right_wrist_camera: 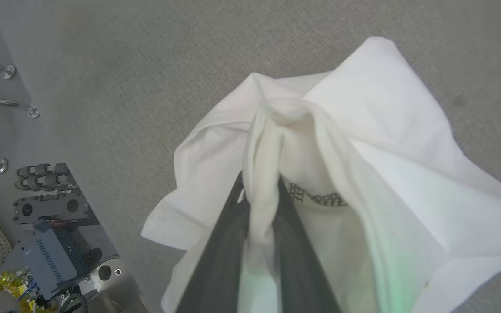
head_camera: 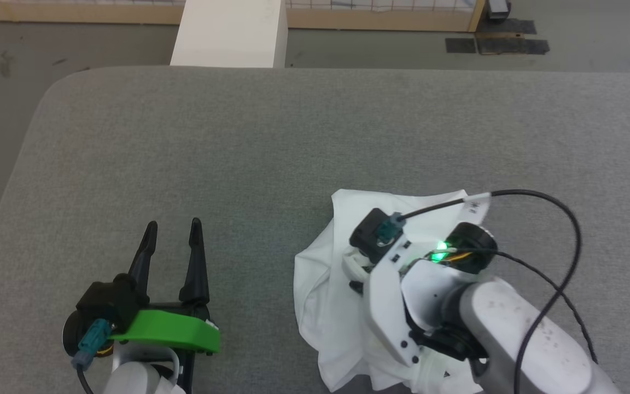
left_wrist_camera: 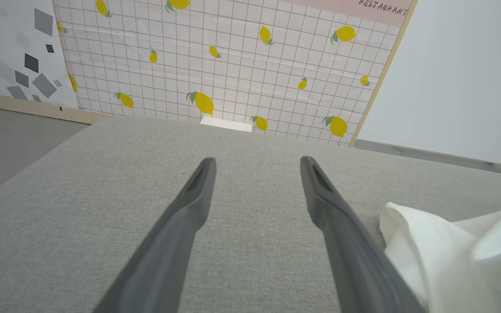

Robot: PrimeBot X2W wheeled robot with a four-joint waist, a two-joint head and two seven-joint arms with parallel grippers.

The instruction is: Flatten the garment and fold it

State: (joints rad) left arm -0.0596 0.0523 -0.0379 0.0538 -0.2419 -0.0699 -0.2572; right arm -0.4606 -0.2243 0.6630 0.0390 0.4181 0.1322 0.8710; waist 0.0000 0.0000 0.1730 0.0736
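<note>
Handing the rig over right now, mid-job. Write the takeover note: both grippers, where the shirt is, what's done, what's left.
Right gripper: shut on a bunched fold of the garment, fabric pinched between its fingers.
Left gripper: open, empty, over the bare grey padded surface, to the left of the garment and apart from it.
Garment: a crumpled heap at the near right of the surface.
Done: the grasp only; nothing flattened or folded.
Left: spread it flat, then fold.
</note>
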